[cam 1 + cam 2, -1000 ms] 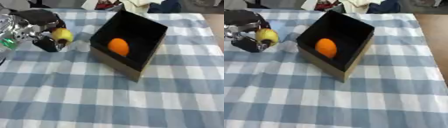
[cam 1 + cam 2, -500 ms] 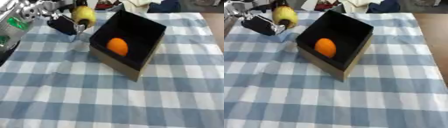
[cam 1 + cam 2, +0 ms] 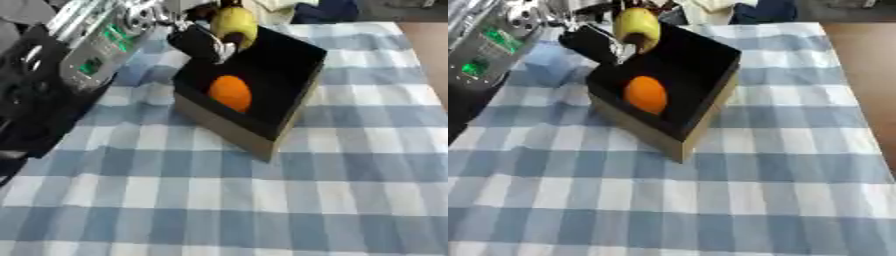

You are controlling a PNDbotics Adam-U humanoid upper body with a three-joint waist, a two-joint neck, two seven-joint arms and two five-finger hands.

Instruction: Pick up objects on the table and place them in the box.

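The robot's left arm (image 3: 79,60) is reaching in from the left side of the view, a bulky black and silver limb with small green lights glowing on its forearm. It is stretching over the blue and white checked cloth (image 3: 262,200) that is covering the desk. At its end, the left hand (image 3: 601,42) is hanging above the box's far left edge, with its dark fingers curling round a yellow fruit (image 3: 638,27). The fruit is sitting upright in the grasp, clear of the cloth, and is hovering over the left rim of the box rather than resting inside it.

Just right of the hand, the box (image 3: 289,107) is standing on the cloth, turned at an angle so that one corner is pointing toward the near edge of the desk. Its inside is black and its outer walls are showing a brownish cardboard colour. An orange fruit (image 3: 230,93) is lying inside the box on its floor, close to the near left wall.

Farther right, the cloth is lying bare, and a strip of brown surface (image 3: 868,85) is showing beyond the cloth's right border. At the far edge of the desk, behind the box, some dark and pale items (image 3: 306,9) are lying in a heap that is too blurred to make out.
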